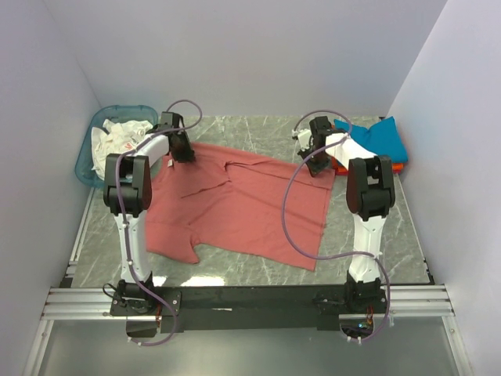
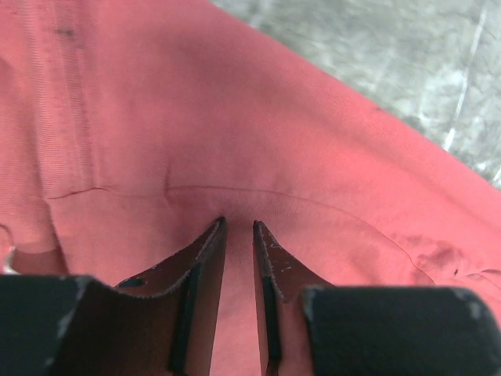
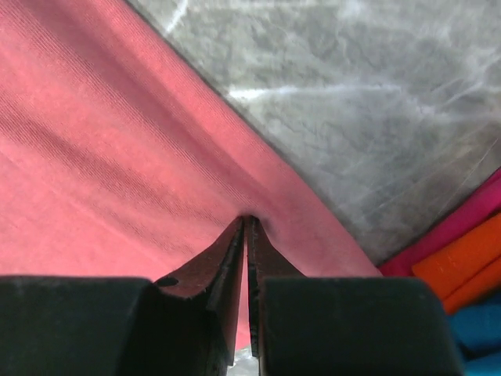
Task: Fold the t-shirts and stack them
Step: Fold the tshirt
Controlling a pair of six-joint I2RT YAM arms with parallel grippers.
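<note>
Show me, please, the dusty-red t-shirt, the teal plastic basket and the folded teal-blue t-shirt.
Large dusty-red cloth t-shirt (image 1: 250, 207): top view, mid-body.
Translucent teal plastic basket (image 1: 85, 157): top view, left wall.
Folded teal-blue cloth t-shirt (image 1: 383, 139): top view, upper face.

The top camera looks down from the near edge over the whole table (image 1: 376, 235). Both wrist cameras face the shirt (image 1: 250, 204) up close, and all three views share it.

probably a lab test cell: plain white walls (image 1: 235, 55) box in a marble-patterned table (image 1: 274, 129).

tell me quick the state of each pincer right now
left pincer: closed, pinching the red t-shirt
right pincer: closed on the red t-shirt edge
</note>
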